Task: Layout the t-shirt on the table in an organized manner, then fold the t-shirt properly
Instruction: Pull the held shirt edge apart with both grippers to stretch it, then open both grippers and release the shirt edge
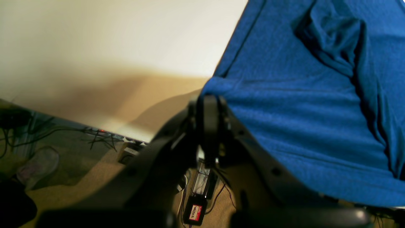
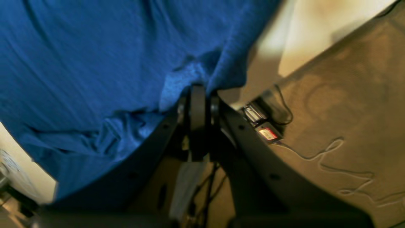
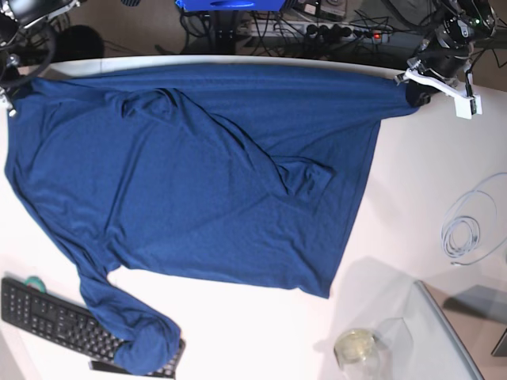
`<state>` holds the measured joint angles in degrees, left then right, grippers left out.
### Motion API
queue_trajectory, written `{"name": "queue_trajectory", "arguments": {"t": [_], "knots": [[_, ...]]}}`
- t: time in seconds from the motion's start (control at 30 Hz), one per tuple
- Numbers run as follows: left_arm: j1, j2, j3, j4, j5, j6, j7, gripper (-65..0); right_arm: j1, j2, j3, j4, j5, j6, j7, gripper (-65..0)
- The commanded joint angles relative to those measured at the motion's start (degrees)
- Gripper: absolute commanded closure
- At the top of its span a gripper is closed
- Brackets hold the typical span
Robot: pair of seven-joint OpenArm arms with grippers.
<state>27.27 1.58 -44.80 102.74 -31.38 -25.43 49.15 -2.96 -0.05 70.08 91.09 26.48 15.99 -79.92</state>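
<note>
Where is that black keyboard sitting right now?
In the base view, the keyboard lies at the table's lower left corner, with a t-shirt sleeve draped over its right end.

No readable text anywhere (small red-and-white label [image 1: 196, 212] on a black box, too blurred)

— What do we see along the bottom of the base view?
— A black keyboard [image 3: 59, 323] lower left, a glass jar [image 3: 357, 347] lower right.
— And at the right edge?
— We see a coiled white cable [image 3: 469, 229].
</note>
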Motion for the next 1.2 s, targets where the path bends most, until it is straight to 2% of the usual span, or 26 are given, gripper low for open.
{"name": "queue_trajectory", "arguments": {"t": [0.0,0.13,0.2,0.27,0.43,0.67,0.83,1.17], "knots": [[0.0,-0.5,-0.2,0.8,-0.5,0.4,-1.1,0.0,1.0,0.9,0.0,0.8,0.6,-1.4,-0.1,-0.5],[-1.2,-0.7,2.8,0.6,-0.5,4.9,-1.1,0.0,3.4,1.0,-1.3,0.8,0.6,-6.7,-0.1,-0.5],[-1.6,-0.7,4.6,0.5,-0.5,6.7,-1.1,0.0,3.9,1.0,-3.7,0.7,0.6,-7.9,-0.1,-0.5],[-2.3,-0.8,6.3,0.5,-0.5,7.5,-1.1,0.0,4.6,1.0,-5.3,0.7,0.6,-8.5,-0.1,-0.5],[-5.0,-0.8,8.7,-0.1,-0.5,9.2,-1.1,0.0,7.0,1.9,-6.4,-7.4,0.5,-13.4,0.9,-0.5],[-7.3,-0.8,8.7,-0.7,-0.4,9.3,-1.1,0.0,7.4,5.3,-6.6,-17.2,0.5,-13.6,6.0,-0.5],[-8.8,-0.9,8.7,-4.3,-0.4,9.3,-1.1,0.0,8.1,7.3,-6.6,-19.9,0.5,-13.6,6.6,-0.5],[-10.8,-0.9,8.8,-6.0,-0.4,9.3,-1.1,0.0,8.4,7.8,-6.6,-20.2,0.5,-13.7,7.7,-0.9]]}}
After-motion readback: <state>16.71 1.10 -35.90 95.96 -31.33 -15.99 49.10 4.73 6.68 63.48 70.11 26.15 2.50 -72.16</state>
